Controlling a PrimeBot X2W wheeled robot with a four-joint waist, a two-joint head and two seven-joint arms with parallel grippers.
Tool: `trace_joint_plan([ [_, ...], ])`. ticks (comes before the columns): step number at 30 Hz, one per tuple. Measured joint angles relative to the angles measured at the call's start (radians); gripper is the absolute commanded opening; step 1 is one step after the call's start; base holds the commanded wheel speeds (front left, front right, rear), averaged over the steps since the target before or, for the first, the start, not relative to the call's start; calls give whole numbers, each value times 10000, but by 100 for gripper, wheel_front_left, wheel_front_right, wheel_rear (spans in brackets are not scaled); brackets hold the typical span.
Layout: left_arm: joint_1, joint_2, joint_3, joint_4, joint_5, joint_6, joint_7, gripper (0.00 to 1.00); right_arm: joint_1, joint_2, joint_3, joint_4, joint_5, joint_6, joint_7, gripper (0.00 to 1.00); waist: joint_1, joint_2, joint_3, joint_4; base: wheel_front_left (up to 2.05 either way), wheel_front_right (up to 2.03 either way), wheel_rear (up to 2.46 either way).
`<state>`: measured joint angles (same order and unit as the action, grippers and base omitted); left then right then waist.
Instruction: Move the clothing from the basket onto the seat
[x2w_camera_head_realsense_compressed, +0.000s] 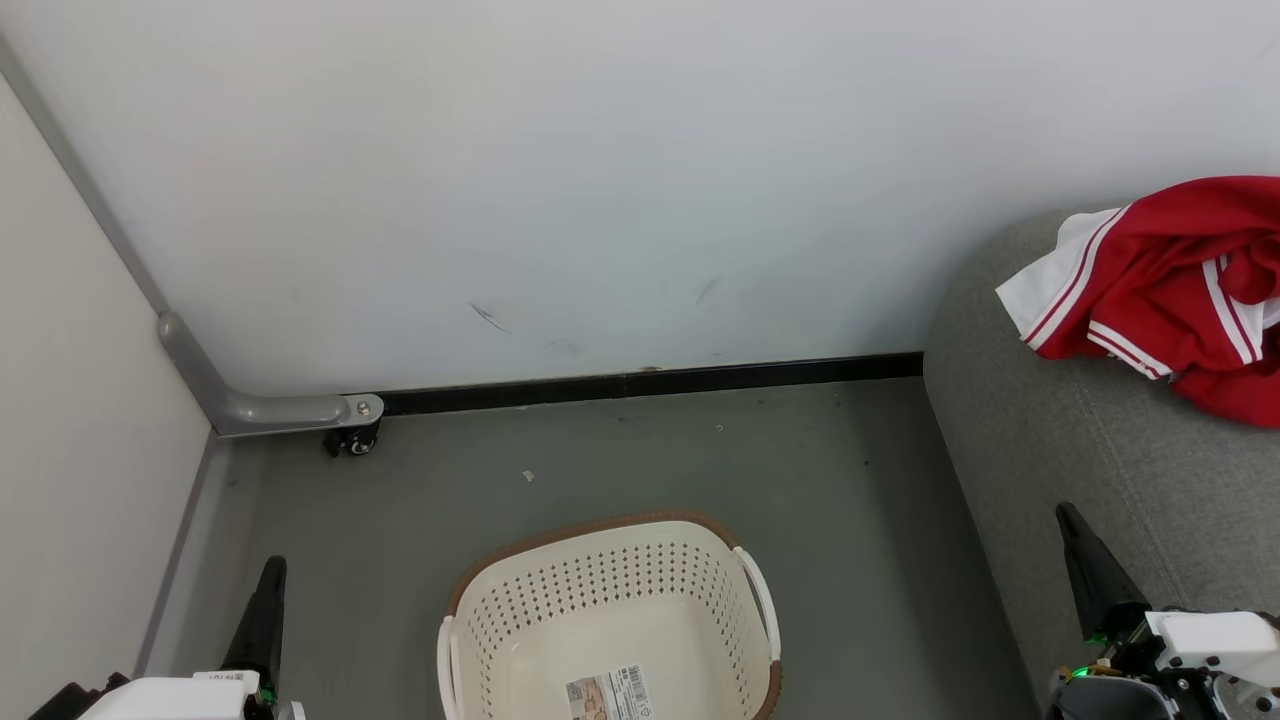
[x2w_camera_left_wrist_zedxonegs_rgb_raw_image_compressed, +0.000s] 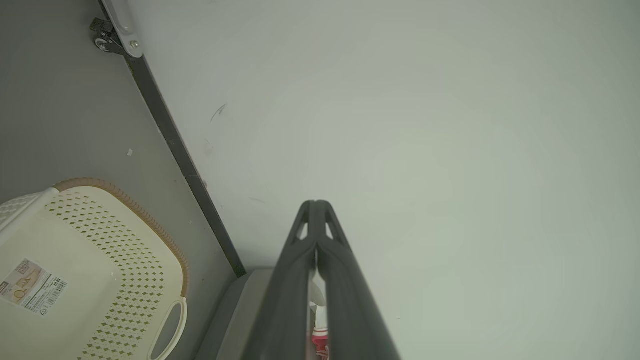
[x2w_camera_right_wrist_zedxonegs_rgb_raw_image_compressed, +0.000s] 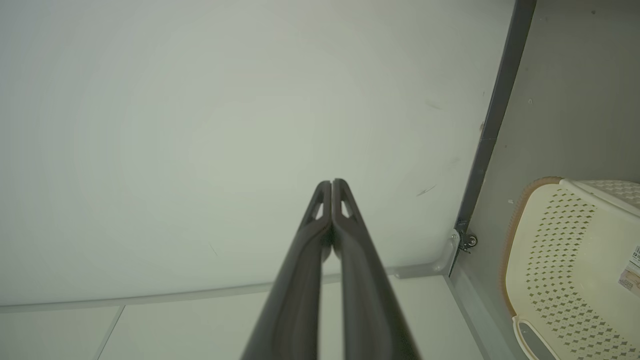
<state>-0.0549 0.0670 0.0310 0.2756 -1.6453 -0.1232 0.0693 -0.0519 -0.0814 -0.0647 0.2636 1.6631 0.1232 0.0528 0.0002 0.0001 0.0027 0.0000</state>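
Note:
The cream basket (x2w_camera_head_realsense_compressed: 600, 590) with its brown rim band stands on the grey floor at the bottom centre of the head view, holding nothing but a paper label on its bottom. The red and white clothing (x2w_camera_head_realsense_compressed: 1170, 290) lies crumpled on the grey seat (x2w_camera_head_realsense_compressed: 1060, 440) at the right. My left gripper (x2w_camera_head_realsense_compressed: 270, 575) rises at the lower left beside the basket, shut and holding nothing. My right gripper (x2w_camera_head_realsense_compressed: 1068, 520) stands over the seat's front edge, shut and holding nothing. The left wrist view shows the basket (x2w_camera_left_wrist_zedxonegs_rgb_raw_image_compressed: 115, 280) and a sliver of clothing (x2w_camera_left_wrist_zedxonegs_rgb_raw_image_compressed: 320, 342) between the fingers (x2w_camera_left_wrist_zedxonegs_rgb_raw_image_compressed: 350, 300). The basket (x2w_camera_right_wrist_zedxonegs_rgb_raw_image_compressed: 565, 260) sits at the right wrist view's right.
A pale wall (x2w_camera_head_realsense_compressed: 600, 180) with a black skirting strip (x2w_camera_head_realsense_compressed: 650, 382) closes the far side. A grey metal bracket with a small caster (x2w_camera_head_realsense_compressed: 352, 440) sits in the left corner, where a cream partition (x2w_camera_head_realsense_compressed: 70, 400) runs along the left. Bare grey floor (x2w_camera_head_realsense_compressed: 780, 470) lies between basket and seat.

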Motion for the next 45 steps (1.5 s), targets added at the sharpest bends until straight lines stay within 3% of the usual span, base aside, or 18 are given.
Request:
trace_joint_plan([
  [45, -5, -15, 38, 13, 0, -25, 12, 0, 0, 10, -73, 4, -10, 0, 6, 0, -1, -1, 0, 1, 0, 0, 0],
])
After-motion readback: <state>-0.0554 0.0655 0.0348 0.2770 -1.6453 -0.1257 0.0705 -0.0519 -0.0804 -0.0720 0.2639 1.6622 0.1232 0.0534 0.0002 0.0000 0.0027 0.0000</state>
